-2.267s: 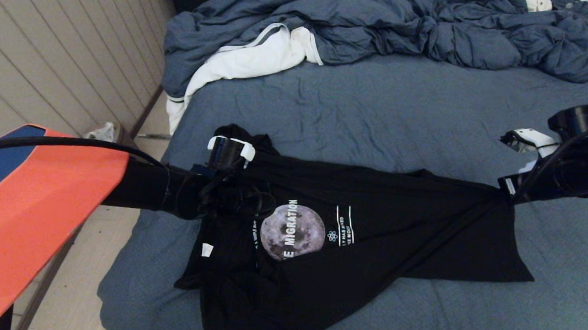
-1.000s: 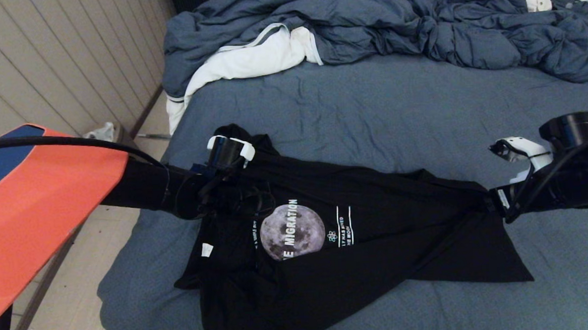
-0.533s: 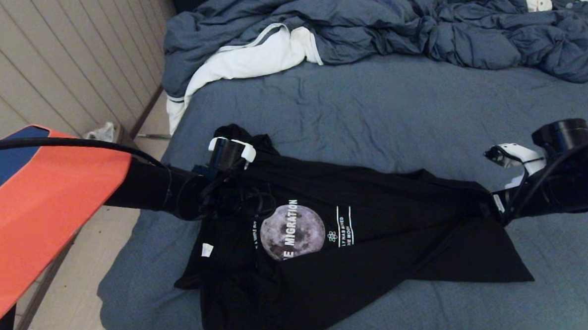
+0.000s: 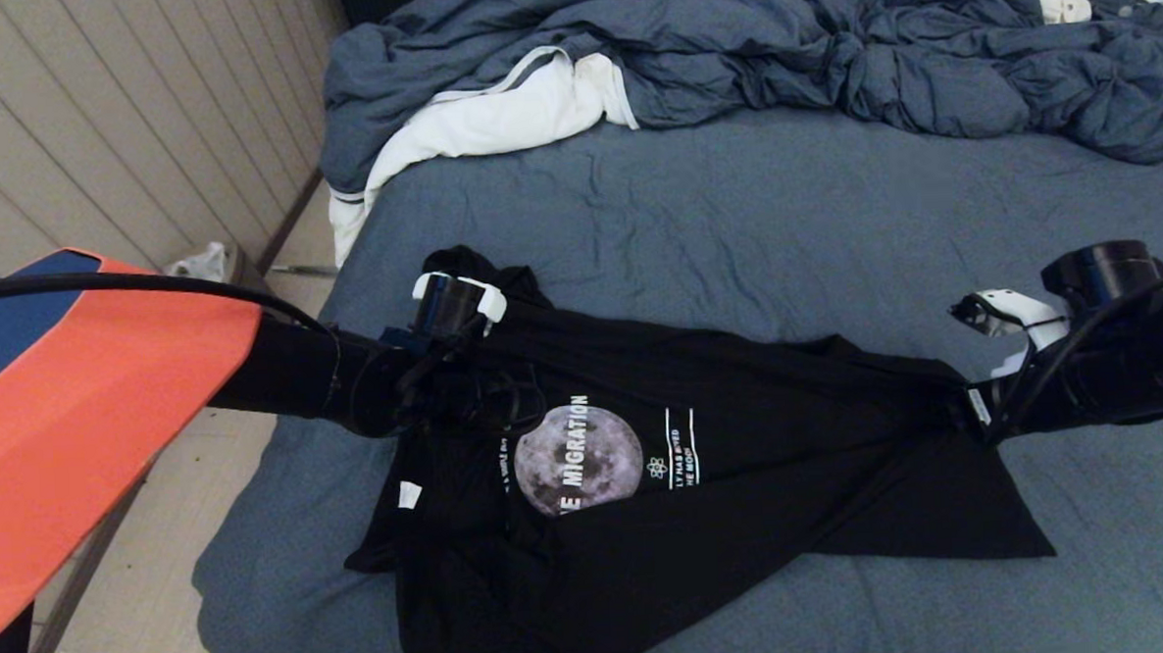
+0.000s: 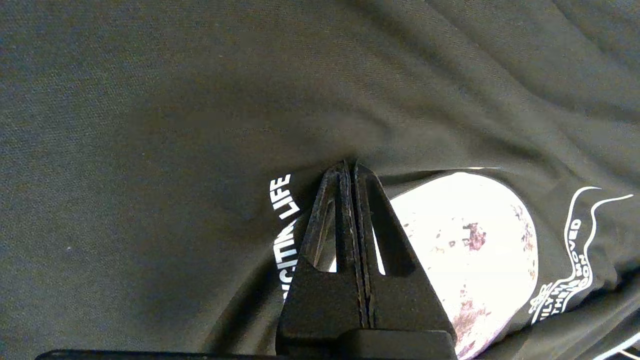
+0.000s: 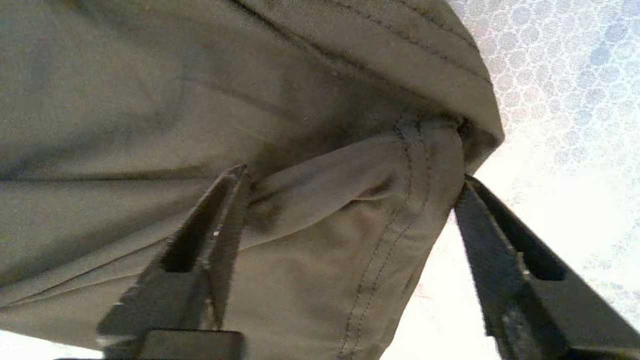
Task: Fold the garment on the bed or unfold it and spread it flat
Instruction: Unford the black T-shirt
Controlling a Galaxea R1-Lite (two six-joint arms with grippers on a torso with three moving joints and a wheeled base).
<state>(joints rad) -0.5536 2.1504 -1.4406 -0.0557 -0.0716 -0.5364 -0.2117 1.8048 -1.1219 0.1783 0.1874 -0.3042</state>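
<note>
One large black cotton T-shirt with grey moon print (image 4: 666, 460), long axis left-right: left gripper (image 5: 350, 167) clamped on its fabric beside the print, right gripper (image 6: 350, 195) spread astride the right hem corner.

Beige panelled wall (image 4: 92, 122) at left; pale plank floor (image 4: 132, 601) below; rumpled blue-grey duvet (image 4: 776, 53) at rear.

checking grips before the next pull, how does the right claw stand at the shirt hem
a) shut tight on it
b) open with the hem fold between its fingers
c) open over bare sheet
b: the right claw stands wide apart, the garment's stitched hem bunched between.
</note>
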